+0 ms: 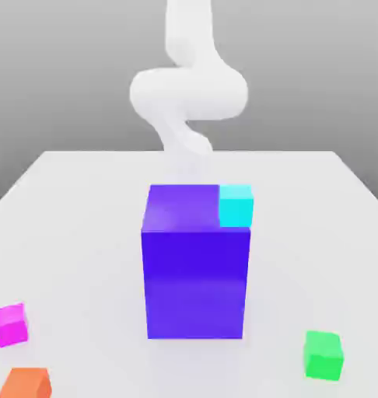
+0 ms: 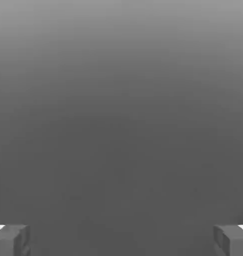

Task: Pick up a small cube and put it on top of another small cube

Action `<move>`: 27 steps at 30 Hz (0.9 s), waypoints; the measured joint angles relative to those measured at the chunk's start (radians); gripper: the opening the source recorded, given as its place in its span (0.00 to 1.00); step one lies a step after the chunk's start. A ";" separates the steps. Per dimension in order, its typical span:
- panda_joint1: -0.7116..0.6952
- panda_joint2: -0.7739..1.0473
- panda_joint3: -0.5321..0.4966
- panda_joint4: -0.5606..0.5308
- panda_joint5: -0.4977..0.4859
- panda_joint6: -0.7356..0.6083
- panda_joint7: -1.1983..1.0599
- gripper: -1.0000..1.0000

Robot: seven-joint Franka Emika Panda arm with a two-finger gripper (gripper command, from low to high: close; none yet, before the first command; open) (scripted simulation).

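Hand view, pincer [image 2: 121,241] spread wide, exterior view, magenta cube [image 1: 11,325], green cube [image 1: 323,355], blue-violet block [image 1: 195,284]

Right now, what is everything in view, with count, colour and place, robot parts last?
large block: 1, blue-violet, middle of the table
cyan cube: 1, cyan, at the block's upper right in the exterior view
magenta cube: 1, magenta, table, exterior view's left
orange block: 1, orange, nearer the camera than the magenta cube
green cube: 1, green, table, exterior view's right
table: 1, white, under the blocks
arm: 1, white, behind the large block
gripper: 1, grey fingers, open, hand view
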 joint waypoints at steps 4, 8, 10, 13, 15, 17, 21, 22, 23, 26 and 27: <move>-0.062 0.151 -0.033 -0.023 0.001 0.060 0.068 0.50; -0.119 0.295 -0.070 -0.045 0.004 0.118 0.132 0.50; -0.145 0.367 -0.091 -0.056 0.008 0.147 0.162 0.50; -0.181 0.476 -0.127 -0.073 0.016 0.189 0.206 0.50; -0.204 0.548 -0.151 -0.084 0.027 0.219 0.231 0.50; -0.234 0.622 -0.175 -0.095 0.042 0.248 0.254 0.50; -0.309 0.769 -0.204 -0.117 0.083 0.304 0.290 0.50; -0.320 0.806 -0.210 -0.122 0.095 0.318 0.298 0.50; -0.331 0.843 -0.215 -0.128 0.108 0.332 0.305 0.50; -0.372 0.955 -0.228 -0.141 0.153 0.375 0.320 0.50; -0.385 0.992 -0.220 -0.138 0.172 0.397 0.313 0.50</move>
